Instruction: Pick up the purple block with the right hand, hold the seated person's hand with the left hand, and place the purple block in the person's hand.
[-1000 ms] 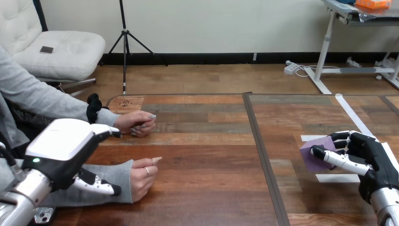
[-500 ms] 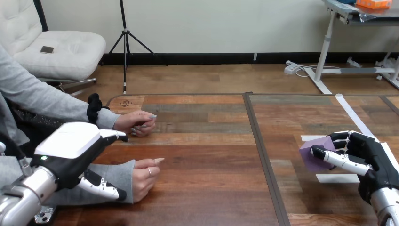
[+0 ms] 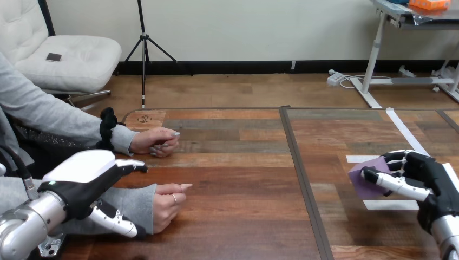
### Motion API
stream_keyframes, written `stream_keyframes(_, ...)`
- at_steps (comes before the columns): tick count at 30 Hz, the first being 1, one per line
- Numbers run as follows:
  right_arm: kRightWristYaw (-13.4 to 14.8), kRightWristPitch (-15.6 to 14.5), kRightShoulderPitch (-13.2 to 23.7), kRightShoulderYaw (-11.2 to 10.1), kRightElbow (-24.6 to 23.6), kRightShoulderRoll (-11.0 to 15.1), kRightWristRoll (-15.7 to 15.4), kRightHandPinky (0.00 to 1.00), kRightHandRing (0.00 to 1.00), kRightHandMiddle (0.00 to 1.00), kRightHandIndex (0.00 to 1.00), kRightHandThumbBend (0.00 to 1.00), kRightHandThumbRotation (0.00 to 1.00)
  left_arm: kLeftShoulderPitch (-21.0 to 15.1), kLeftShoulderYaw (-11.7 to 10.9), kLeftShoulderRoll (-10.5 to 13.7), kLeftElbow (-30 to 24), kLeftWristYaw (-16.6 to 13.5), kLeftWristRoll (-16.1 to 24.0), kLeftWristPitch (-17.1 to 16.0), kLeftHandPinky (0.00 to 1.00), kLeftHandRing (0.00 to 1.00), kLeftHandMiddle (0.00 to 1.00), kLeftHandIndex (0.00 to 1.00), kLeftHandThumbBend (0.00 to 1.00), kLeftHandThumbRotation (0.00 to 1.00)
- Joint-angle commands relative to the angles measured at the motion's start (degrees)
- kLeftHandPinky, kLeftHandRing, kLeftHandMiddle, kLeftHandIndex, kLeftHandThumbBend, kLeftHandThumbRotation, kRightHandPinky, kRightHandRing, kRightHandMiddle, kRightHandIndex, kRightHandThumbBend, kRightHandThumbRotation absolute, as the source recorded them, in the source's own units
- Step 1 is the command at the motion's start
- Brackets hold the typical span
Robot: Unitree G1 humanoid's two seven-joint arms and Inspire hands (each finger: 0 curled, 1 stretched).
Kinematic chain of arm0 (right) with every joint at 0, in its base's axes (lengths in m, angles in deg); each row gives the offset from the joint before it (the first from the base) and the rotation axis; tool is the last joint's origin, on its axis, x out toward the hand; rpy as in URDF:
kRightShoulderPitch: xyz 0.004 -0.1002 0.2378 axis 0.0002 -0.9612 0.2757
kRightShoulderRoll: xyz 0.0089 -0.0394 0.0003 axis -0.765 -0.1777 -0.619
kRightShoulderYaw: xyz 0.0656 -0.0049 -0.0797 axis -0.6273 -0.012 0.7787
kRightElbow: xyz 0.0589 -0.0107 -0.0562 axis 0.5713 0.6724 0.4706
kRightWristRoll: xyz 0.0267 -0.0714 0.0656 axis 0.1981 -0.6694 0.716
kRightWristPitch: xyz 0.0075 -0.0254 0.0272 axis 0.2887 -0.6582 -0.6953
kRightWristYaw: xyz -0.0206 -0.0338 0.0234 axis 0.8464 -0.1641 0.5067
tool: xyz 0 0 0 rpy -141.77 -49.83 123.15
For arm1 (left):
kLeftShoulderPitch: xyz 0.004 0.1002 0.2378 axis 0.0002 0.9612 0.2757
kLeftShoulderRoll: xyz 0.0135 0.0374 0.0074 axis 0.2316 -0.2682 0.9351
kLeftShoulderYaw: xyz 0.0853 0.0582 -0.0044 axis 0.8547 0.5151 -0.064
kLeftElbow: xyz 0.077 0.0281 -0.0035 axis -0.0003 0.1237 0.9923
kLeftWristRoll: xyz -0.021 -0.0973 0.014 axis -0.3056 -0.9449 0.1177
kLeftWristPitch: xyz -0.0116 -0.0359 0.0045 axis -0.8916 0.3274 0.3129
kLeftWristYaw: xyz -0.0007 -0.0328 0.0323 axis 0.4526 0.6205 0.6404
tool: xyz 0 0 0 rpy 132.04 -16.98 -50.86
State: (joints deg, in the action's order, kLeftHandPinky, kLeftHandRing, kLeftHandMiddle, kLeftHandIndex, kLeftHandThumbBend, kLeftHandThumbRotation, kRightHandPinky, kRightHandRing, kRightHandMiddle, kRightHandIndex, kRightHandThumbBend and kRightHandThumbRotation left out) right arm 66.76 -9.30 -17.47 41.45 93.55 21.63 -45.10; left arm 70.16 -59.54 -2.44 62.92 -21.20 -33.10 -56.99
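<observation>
Right hand (image 3: pixel 427 173) grips the purple block (image 3: pixel 371 166) near the table's (image 3: pixel 243 227) right edge — next, the open left hand (image 3: pixel 81 170) should take the person's sleeved forearm.

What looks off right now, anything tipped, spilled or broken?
Nothing spilled or broken. The purple block is tilted, but that is the right hand's grip; the left hand is open above the person's near sleeve.

No writing, number or label can be read from here. A small dark mark (image 3: pixel 143 118) sits on the table (image 3: pixel 238 179) at its far left corner, too small to make out.
</observation>
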Motion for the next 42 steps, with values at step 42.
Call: stream_keyframes(42, -0.36, 0.16, 4.67, -0.62, -2.53, 1.35, 1.0, 0.31, 0.35, 0.4, 0.41, 0.91, 0.0, -3.99, 3.31, 1.83, -4.84, 3.56, 3.92, 7.61, 0.74, 0.83, 0.84, 0.82, 1.0, 0.16)
